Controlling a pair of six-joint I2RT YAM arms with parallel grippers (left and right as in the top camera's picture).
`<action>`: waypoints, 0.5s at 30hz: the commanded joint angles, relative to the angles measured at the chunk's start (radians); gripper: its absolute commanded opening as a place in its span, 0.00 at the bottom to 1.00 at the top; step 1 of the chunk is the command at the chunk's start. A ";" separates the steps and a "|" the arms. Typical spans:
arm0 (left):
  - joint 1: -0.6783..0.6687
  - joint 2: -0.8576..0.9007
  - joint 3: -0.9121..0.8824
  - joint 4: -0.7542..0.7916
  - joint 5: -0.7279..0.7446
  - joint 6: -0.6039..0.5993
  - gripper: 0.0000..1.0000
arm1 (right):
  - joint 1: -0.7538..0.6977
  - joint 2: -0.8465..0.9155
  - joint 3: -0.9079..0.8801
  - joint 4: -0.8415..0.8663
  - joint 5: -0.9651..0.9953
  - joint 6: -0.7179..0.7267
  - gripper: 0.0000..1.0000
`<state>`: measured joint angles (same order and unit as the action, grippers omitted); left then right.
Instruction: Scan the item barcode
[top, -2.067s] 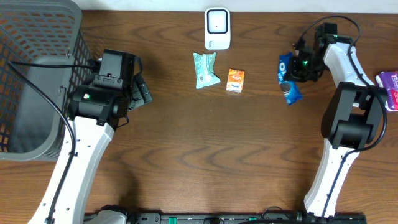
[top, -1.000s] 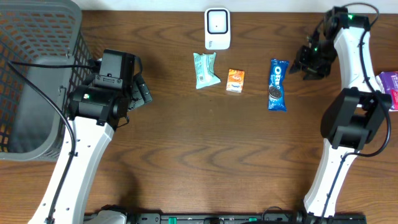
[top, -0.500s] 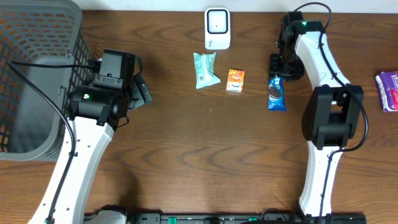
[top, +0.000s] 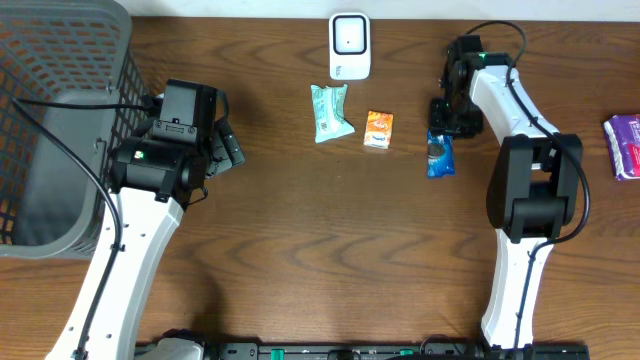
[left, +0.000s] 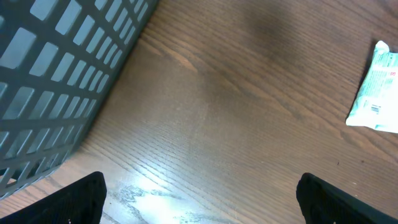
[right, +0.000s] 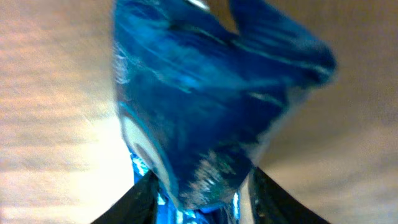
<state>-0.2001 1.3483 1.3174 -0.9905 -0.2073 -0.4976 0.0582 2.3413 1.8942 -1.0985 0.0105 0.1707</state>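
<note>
A blue Oreo packet (top: 440, 155) lies right of centre on the wooden table, its upper end under my right gripper (top: 442, 124). In the right wrist view the crumpled blue packet (right: 205, 112) fills the frame, and my right gripper (right: 200, 200) is shut on it, a black finger pressing each side. The white scanner (top: 349, 45) stands at the back edge. Beside the basket my left gripper (top: 228, 146) hangs open; in its wrist view the left gripper (left: 202, 208) has only bare wood between its fingers.
A green packet (top: 330, 112), also seen as the green packet (left: 375, 93), and a small orange packet (top: 378, 130) lie below the scanner. A purple packet (top: 625, 145) sits at the right edge. A grey mesh basket (top: 60, 60) fills the far left.
The right arm shifted left onto the packet's upper end and its jaws narrowed onto it. The packet shifted slightly down and left. The left arm stayed still.
</note>
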 joint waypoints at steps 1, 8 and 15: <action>0.003 0.002 0.002 -0.003 0.005 -0.008 0.98 | -0.018 0.020 0.108 -0.102 0.078 -0.006 0.49; 0.003 0.002 0.002 -0.003 0.005 -0.008 0.98 | 0.009 0.020 0.308 -0.327 0.025 -0.040 0.61; 0.003 0.002 0.002 -0.003 0.005 -0.008 0.98 | 0.088 0.021 0.223 -0.280 0.107 -0.047 0.68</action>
<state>-0.2001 1.3483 1.3174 -0.9905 -0.2073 -0.4976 0.1097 2.3665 2.1677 -1.4117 0.0460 0.1211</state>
